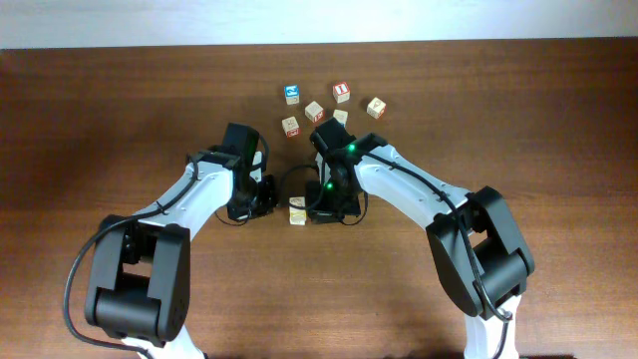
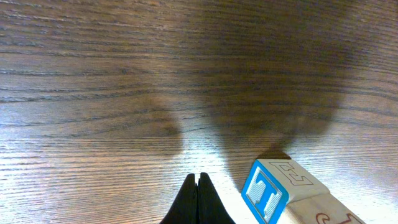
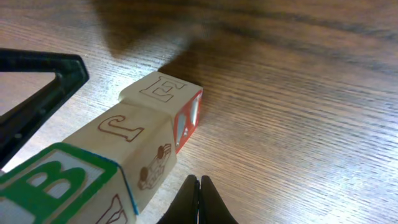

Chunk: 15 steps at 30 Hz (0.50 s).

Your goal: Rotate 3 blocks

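while both arms leaned in over the middle of the wooden table point(image 1: 120, 100), i could see each one low to the surface, their tips near each other. the left gripper point(image 2: 198, 198) had its fingers pressed flat together with nothing between them, the tips just above the bare wood. the right gripper point(image 3: 199, 198) was closed the same way, fingertip against fingertip, holding nothing.

between the two arms, in the overhead view, the yellow-print block point(image 1: 297, 211) sat on the table, just beside the right arm's wrist and a little apart from the left one. the blue block point(image 1: 291, 94) lay well apart from it, at the back of the table. around it were scattered a red-faced cube point(image 1: 341, 92) and three tan cubes with red print, one point(image 1: 314, 111) between those two, one point(image 1: 290, 126) nearer the arms, one point(image 1: 376, 107) off to the right.

from the left wrist, a blue-and-white t block point(image 2: 266, 196) stood just to the right of the closed fingers, touching another pale cube behind it. i could not tell whether it was the yellow-print one seen from the side.

from the right wrist, a row of three pale cubes point(image 3: 134, 134) ran side by side and touching, lettered e, j and a green b, lying to the left of the closed tips.
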### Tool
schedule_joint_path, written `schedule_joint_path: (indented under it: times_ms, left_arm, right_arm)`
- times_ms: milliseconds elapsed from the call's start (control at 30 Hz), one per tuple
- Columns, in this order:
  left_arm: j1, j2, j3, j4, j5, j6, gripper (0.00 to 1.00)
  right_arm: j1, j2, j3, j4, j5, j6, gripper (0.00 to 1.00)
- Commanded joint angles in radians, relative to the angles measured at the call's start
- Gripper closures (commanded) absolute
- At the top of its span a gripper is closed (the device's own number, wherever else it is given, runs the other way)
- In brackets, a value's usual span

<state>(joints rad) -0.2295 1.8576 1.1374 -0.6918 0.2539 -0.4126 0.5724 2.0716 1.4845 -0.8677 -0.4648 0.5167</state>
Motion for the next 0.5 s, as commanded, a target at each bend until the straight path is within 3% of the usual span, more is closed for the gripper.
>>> schedule_joint_path:
  times_ms: [0, 467]
  left_arm:
    - [0.002, -0.001, 0.014, -0.001, -0.008, -0.010, 1.00]
    - [0.002, -0.001, 0.014, 0.000, -0.008, -0.010, 1.00]
  right_arm:
    - [0.004, 0.003, -0.005, -0.003, -0.026, -0.014, 0.95]
    - [0.013, 0.004, -0.005, 0.031, -0.048, -0.006, 0.95]
